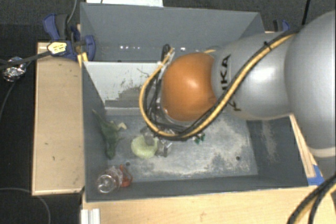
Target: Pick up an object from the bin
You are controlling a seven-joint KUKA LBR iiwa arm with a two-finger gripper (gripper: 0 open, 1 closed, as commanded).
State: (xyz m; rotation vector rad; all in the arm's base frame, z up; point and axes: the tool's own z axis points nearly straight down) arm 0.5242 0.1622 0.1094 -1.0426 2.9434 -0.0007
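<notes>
My gripper (157, 145) reaches down below the orange cover to the bin floor, left of the middle. A pale green roundish thing (142, 148) lies right at the gripper's left side, touching or nearly touching it. A small dark green bit (199, 138) lies just right of the gripper. A green toy dinosaur (111, 135) lies further left by the bin's left wall.
A clear glass-like thing with a red part (112, 180) lies in the bin's front left corner. The arm and its orange cover hang over the bin's middle and right. The floor to the right of the gripper is bare grey metal.
</notes>
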